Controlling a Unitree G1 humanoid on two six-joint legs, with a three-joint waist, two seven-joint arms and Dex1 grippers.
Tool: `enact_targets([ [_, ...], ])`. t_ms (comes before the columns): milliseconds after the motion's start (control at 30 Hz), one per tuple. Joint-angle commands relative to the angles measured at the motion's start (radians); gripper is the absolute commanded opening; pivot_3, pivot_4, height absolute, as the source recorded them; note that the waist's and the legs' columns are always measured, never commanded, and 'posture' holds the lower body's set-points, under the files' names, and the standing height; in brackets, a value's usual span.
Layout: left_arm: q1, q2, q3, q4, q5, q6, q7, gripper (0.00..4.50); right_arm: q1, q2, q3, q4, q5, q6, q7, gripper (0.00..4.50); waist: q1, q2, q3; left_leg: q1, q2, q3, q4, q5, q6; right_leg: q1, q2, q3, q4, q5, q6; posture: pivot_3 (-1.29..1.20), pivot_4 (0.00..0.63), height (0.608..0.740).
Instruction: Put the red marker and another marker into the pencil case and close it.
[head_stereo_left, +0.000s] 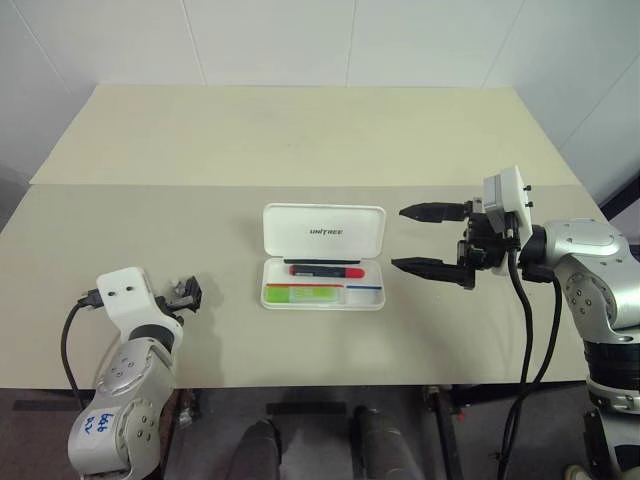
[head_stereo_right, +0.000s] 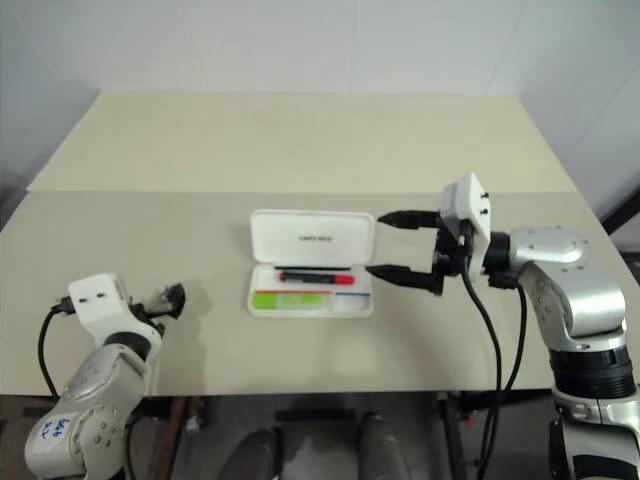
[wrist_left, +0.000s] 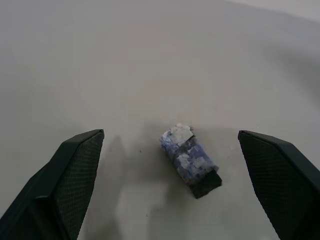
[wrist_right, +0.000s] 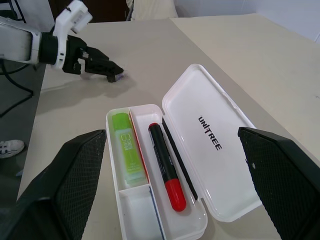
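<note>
Right hand (head_stereo_left: 427, 239) spread, pencil case (head_stereo_left: 323, 236) open, markers inside

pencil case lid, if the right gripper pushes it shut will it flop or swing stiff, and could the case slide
The pencil case lid looks like rigid white plastic standing open, so it should probably swing as one stiff piece on its hinge. The case seems light and sits on a smooth table, so it may slide when the open right gripper pushes.

Your right gripper (head_stereo_left: 432, 240) is hanging above the table, pointing in toward your left side, fingers spread wide and holding nothing. Your left gripper (head_stereo_left: 186, 291) is sitting low, pointing forward, fingers (wrist_left: 75, 175) wide apart too.
</note>
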Motion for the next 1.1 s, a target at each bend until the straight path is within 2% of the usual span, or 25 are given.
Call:
enact_targets([
  [33,-0.036,0.001,-0.015,0.027,0.029,0.018,0.006,4.5,-0.006,-0.03,-0.037,-0.044,0.023,-0.02,0.01,4.45,0.002,0.0,0.0,0.0,0.0,0.0,0.0,0.0,0.0,0.0,0.0,0.0,0.0,0.0,0.0,0.0,0.15,0.74],
  [367,-0.113,-0.01,-0.048,0.112,0.049,0.08,-0.026,4.5,0.007,-0.038,-0.054,-0.123,0.065,-0.007,-0.029,4.45,0.018,0.0,0.0,0.001,0.0,0.0,0.0,0.0,0.0,0.0,0.0,0.0,0.0,0.0,0.0,0.0,0.15,0.74],
  [467,-0.118,-0.005,-0.046,0.114,0.06,0.089,-0.032,3.9,0.004,-0.038,-0.053,-0.127,0.07,-0.01,-0.039,4.5,0.021,0.0,0.0,0.001,0.0,0.0,0.0,0.0,0.0,0.0,0.0,0.0,0.0,0.001,0.0,0.0,0.15,0.74],
  [833,-0.099,-0.004,-0.027,0.081,0.078,0.113,-0.047,0.33,-0.032,-0.027,-0.039,-0.099,0.069,-0.041,-0.044,4.5,0.021,0.0,0.0,0.001,0.0,0.0,0.0,0.0,0.0,0.0,0.0,0.0,-0.001,0.001,0.0,0.0,0.15,0.74],
  [967,-0.115,-0.02,-0.014,0.092,0.086,0.052,-0.05,0.33,-0.037,-0.023,-0.032,-0.089,0.064,-0.051,-0.044,4.5,0.022,0.0,0.0,0.001,0.0,0.0,0.0,0.0,0.0,0.0,0.0,0.0,-0.001,0.001,0.0,0.0,0.15,0.74],
  [1100,-0.136,0.001,-0.038,0.104,0.085,-0.102,-0.128,0.33,-0.035,-0.015,-0.026,-0.074,0.054,-0.07,-0.045,4.5,0.021,0.0,0.0,0.0,0.0,0.0,0.0,0.0,0.0,0.0,0.0,0.0,-0.001,0.001,0.0,0.0,0.15,0.74],
])
